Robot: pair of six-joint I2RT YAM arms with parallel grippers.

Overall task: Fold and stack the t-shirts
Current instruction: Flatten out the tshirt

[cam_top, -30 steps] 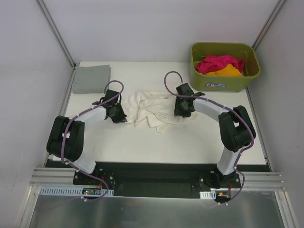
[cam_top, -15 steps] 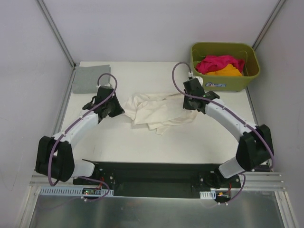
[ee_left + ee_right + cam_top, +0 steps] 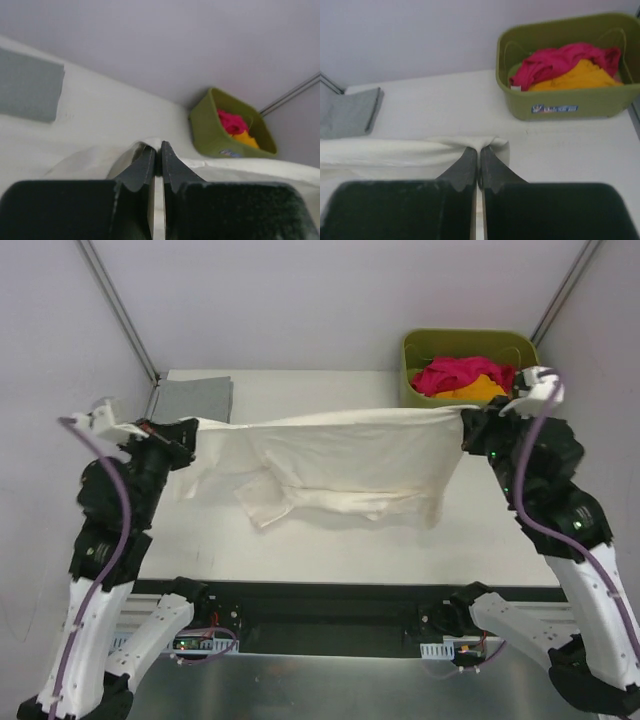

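The cream-white t-shirt (image 3: 340, 465) hangs stretched between my two grippers above the table, its lower part sagging toward the table. My left gripper (image 3: 190, 433) is shut on its left end; the left wrist view shows the cloth (image 3: 150, 145) pinched at the fingertips (image 3: 157, 150). My right gripper (image 3: 463, 430) is shut on its right end, where the cloth (image 3: 420, 150) bunches at the tips (image 3: 479, 152). A grey t-shirt (image 3: 193, 403) lies folded at the table's far left. Magenta-pink (image 3: 455, 372) and orange (image 3: 470, 390) t-shirts lie in the basket.
The olive-green basket (image 3: 475, 418) stands at the table's far right corner, just behind my right gripper. Grey walls enclose the table on three sides. The black base rail (image 3: 320, 605) runs along the near edge.
Both arms have risen and spread far apart. The cream-white t-shirt, a crumpled heap on the table before, is now lifted and pulled out wide between the grippers.
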